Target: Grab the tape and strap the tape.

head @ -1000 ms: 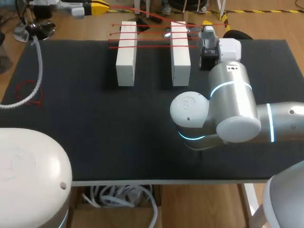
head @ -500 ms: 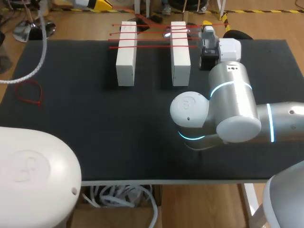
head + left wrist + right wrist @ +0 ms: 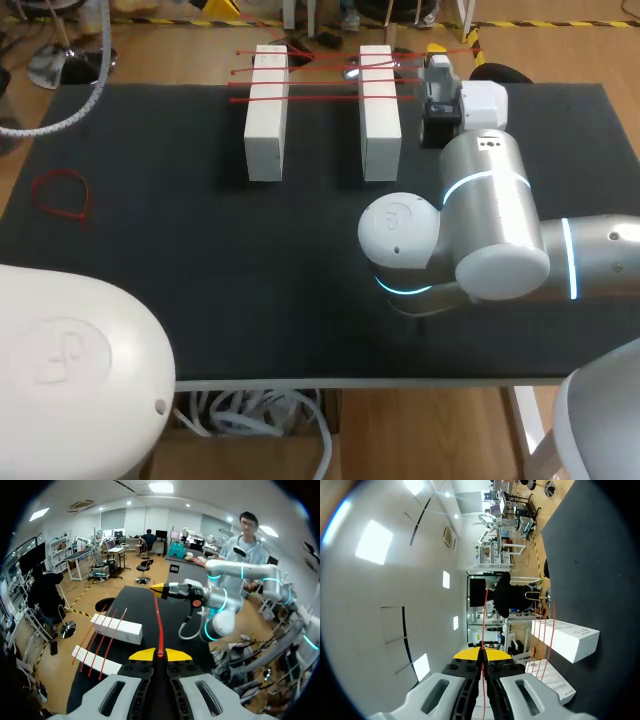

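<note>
Red tape [image 3: 159,622] is stretching between left gripper [image 3: 160,654] and right gripper [image 3: 482,653] — both are pinching its ends — near the white blocks [image 3: 266,110]; best lowering it level, taut, parallel to laid red strips [image 3: 320,85].

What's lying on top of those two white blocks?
Several thin red straps stretch across both white rectangular blocks. Anything beneath the blocks is hidden.

gap between white blocks [image 3: 266,110], tape [image 3: 320,98] strung across
</note>
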`<state>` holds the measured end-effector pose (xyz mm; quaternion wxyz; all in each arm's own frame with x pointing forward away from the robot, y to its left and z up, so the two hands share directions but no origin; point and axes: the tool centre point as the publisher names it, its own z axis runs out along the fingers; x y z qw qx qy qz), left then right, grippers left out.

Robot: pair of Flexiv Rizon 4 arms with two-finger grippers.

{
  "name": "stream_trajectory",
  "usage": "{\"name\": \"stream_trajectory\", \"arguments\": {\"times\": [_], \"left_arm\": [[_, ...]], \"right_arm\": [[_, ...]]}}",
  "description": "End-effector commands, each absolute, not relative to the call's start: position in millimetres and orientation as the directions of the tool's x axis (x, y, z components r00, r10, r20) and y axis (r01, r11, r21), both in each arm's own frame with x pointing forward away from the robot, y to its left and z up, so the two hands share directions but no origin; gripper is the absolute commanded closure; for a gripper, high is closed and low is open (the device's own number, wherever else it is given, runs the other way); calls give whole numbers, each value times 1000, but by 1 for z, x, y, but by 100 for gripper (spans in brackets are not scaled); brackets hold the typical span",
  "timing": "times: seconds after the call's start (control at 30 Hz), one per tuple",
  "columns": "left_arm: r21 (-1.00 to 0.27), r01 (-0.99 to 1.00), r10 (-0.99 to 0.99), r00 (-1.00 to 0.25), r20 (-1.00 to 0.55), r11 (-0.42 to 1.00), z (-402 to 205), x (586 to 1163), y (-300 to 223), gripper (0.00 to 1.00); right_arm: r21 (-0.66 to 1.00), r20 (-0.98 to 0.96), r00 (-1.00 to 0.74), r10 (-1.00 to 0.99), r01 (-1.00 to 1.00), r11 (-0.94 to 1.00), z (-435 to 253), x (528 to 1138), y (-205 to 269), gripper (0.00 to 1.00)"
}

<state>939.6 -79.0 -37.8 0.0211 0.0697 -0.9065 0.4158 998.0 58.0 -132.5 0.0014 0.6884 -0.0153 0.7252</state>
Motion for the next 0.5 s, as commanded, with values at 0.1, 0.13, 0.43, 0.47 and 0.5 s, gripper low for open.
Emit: {"name": "stream_trajectory", "arguments": {"times": [0.1,0.13,0.43,0.47,0.5], "left_arm": [[-595,-142,-106,-990,96,791,-30,943,-83,100],[-603,-138,-105,-990,89,786,-29,943,-84,100],[-512,-151,-130,-989,76,846,-24,943,-87,100],[-497,-156,-135,-988,78,854,-25,943,-88,100],[-486,-152,-130,-988,80,861,-25,944,-89,100]], "right_arm": [[-18,999,-47,-17,-22,-1000,-130,998,57,100],[-18,999,-47,-17,-22,-1000,-130,998,57,100],[-18,999,-47,-17,-22,-1000,-130,998,57,100],[-18,999,-47,-17,-22,-1000,-130,998,57,100],[-18,999,-47,-17,-22,-1000,-130,998,57,100]]}}
